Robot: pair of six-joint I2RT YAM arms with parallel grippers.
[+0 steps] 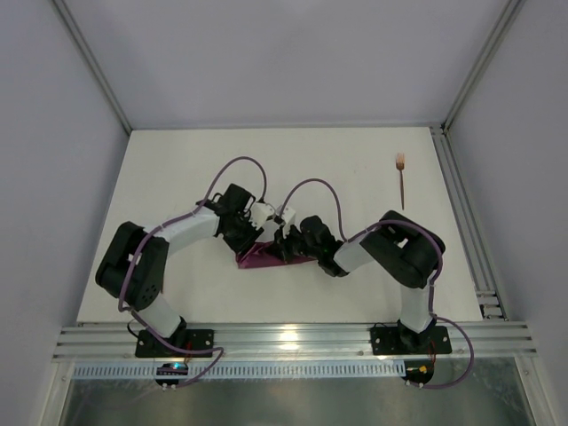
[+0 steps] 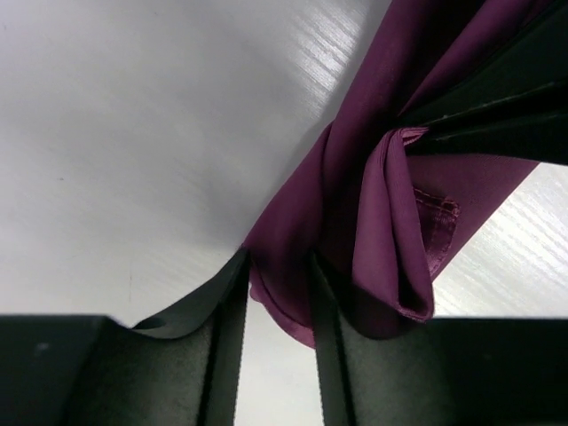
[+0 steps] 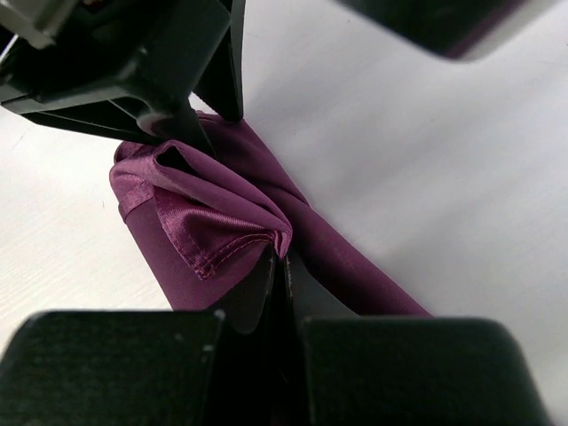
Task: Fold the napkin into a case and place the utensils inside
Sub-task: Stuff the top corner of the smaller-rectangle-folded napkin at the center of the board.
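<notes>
Centrally on the white table (image 1: 355, 169) between grey walls (image 1: 266, 53), left gripper (image 2: 277, 257) straddles a fold of the napkin and right gripper (image 3: 280, 257) clenches it.

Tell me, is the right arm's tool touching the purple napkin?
Touching. The right wrist view shows the right tool shut on a fold of the napkin, cloth pinched between its fingers.

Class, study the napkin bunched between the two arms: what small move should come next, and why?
Probably close the left fingers on the napkin fold they straddle. The right fingers are shut on a stitched hem, and the cloth lies bunched, not flat; gripping both sides would likely let the arms pull it straight.
</notes>
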